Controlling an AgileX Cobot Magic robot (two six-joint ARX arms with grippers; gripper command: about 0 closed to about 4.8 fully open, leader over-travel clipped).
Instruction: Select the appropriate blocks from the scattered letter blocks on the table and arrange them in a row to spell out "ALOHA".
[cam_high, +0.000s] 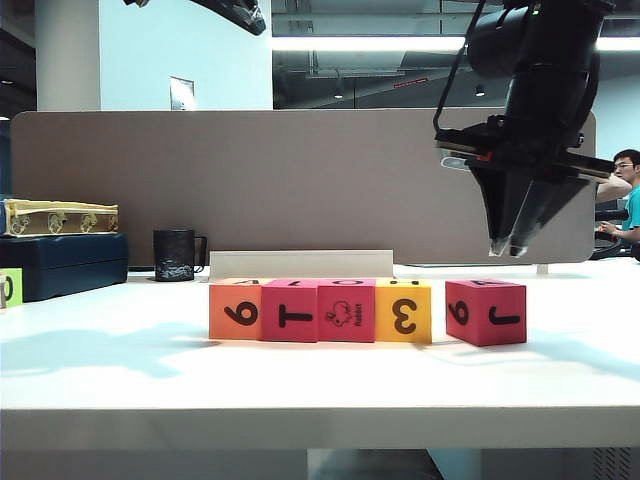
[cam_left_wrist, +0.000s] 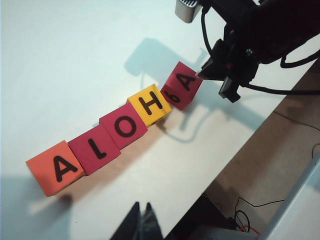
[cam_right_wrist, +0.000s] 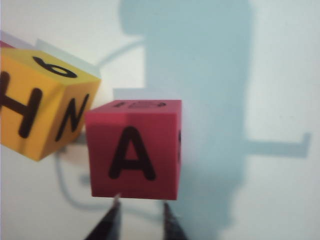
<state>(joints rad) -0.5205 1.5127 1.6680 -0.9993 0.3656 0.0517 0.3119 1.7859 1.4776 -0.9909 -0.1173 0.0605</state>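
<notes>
Four letter blocks stand touching in a row on the table: orange, crimson, crimson, yellow. The left wrist view reads their tops as A, L, O, H. A third crimson block, top face A, sits just past the yellow one, slightly apart and turned. My right gripper hangs above it, its fingers a little apart around nothing. My left gripper is shut and empty, hovering back from the orange end.
A black mug and a dark blue case with a yellow box on it stand at the back left. A lime-green block peeks in at the left edge. A low white bar lies behind the row, before a beige partition.
</notes>
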